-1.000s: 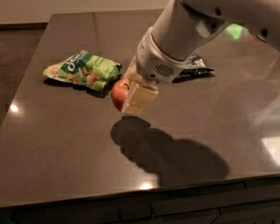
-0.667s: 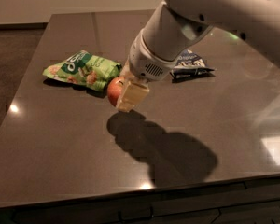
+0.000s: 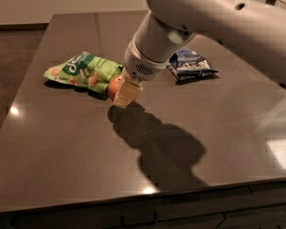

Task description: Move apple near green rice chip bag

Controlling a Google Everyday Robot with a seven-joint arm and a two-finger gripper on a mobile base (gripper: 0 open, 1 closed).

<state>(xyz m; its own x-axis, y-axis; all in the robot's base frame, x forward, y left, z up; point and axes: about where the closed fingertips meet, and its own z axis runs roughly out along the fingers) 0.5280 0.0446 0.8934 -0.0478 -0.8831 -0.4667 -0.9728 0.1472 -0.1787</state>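
- The dark, glossy table (image 3: 62, 142) fills the scene. Its smooth top would do little to stop a round thing from rolling.
- The robot's pale arm (image 3: 205, 13) reaches down from the far right and throws a broad shadow toward the near edge.
- The green rice chip bag (image 3: 81, 69) lies flat at the left. Its long axis runs left to right, and its right end lies just beside the gripper.
- A dark blue and white snack bag (image 3: 189, 62) lies to the right of the arm, well apart from the green one.
- The gripper (image 3: 123, 90) hangs low over the table at the green bag's right end. It looks clamped on the apple, with one pale finger (image 3: 127, 93) across its near side.
- The apple (image 3: 114, 85) sits in that grip, touching or nearly touching the bag's right edge. It is round with no real long axis, and its stem end is hidden, so I cannot tell which way it points.
- Risks: if it is let go above the surface, the apple could roll away from the bag. A lower or more leftward move could pin or shove the bag's edge.
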